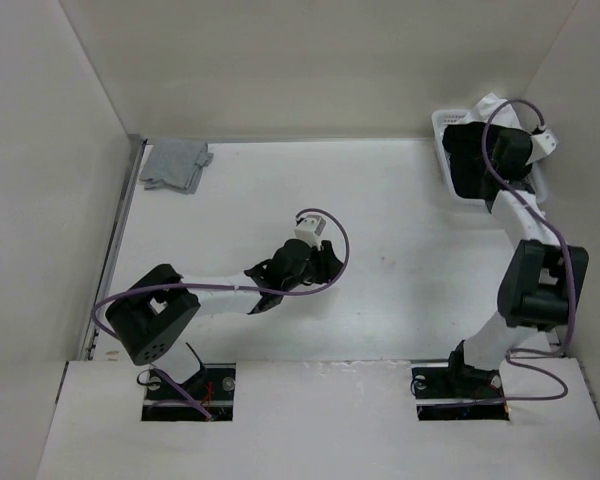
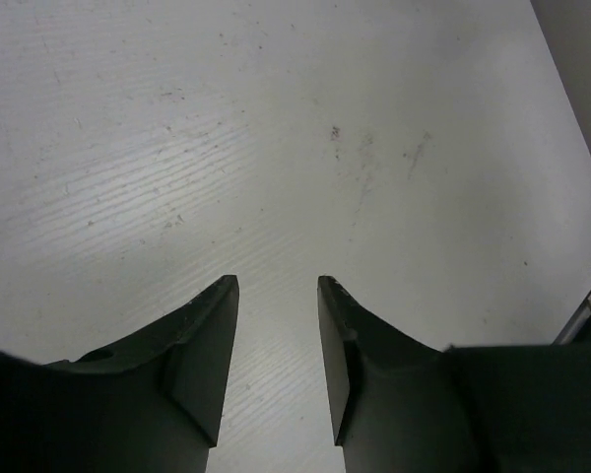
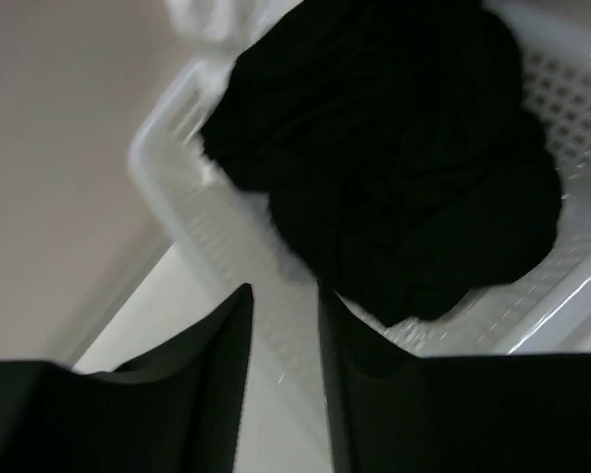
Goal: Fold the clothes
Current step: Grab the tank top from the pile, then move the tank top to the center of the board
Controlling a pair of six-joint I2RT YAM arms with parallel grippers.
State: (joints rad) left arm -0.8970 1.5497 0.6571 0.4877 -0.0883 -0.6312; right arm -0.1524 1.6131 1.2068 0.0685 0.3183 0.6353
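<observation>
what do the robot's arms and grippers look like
Both the left arm and right arm have white links with bulky black joint housings, and a thin purple cable loops loosely along each. The left gripper and right gripper each have two matte black fingers, thick at the base and tapering to blunt tips. No markings show.
</observation>
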